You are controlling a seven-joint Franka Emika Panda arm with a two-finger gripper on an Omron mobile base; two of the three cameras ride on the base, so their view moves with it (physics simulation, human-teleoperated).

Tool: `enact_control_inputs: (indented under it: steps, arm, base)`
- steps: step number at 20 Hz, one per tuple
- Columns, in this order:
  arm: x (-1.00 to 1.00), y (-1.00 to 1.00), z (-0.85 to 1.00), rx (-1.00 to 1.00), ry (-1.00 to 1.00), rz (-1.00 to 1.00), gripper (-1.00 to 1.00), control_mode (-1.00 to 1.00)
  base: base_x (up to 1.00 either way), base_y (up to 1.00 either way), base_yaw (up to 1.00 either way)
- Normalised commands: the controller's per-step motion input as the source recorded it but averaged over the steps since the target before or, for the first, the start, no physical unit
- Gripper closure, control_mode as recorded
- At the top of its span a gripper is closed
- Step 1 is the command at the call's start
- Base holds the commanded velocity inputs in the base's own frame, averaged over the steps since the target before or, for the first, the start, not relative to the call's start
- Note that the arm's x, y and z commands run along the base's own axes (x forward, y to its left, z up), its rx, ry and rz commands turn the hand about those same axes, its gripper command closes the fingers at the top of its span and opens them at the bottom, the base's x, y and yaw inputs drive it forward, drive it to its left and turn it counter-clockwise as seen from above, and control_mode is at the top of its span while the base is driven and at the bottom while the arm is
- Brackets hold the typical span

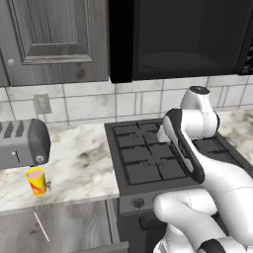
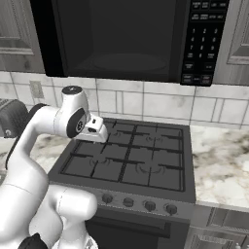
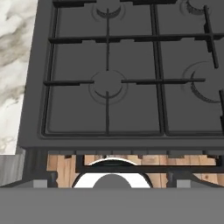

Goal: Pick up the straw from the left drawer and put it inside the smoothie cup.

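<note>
The straw (image 1: 41,227) is a thin pale pink stick lying slantwise in the open left drawer (image 1: 74,225), at the lower left of the left base view. On the marble counter just behind the drawer stands the small yellow smoothie cup (image 1: 36,181), with a red mark and pink contents. My gripper (image 2: 96,131) hangs over the left rear part of the stove, well to the right of the cup and the drawer. Its fingers are wide open, and nothing is seen in it. The hand view looks down on the stove grates (image 3: 107,83).
A grey toaster (image 1: 22,143) stands on the counter right behind the cup. The black stove (image 1: 148,158) with front knobs (image 2: 129,203) lies under my arm. A dark microwave (image 2: 121,39) hangs above it, with a grey upper cabinet (image 1: 49,34) to its left.
</note>
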Motion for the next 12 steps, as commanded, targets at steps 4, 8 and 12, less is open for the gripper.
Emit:
enact_control_inputs:
  steps: [4, 8, 12]
  arm:
    - [-0.03, 0.0, 0.0, 0.0, 0.0, 0.0, -1.0, -1.0]
    - [-0.34, 0.0, 0.0, 0.0, 0.0, 0.0, -1.0, -1.0]
    - [-0.56, 0.0, 0.0, 0.0, -0.01, 0.0, -1.0, -1.0]
  base:
    - [0.0, 0.0, 0.0]
    - [0.0, 0.0, 0.0]
    - [0.0, 0.0, 0.0]
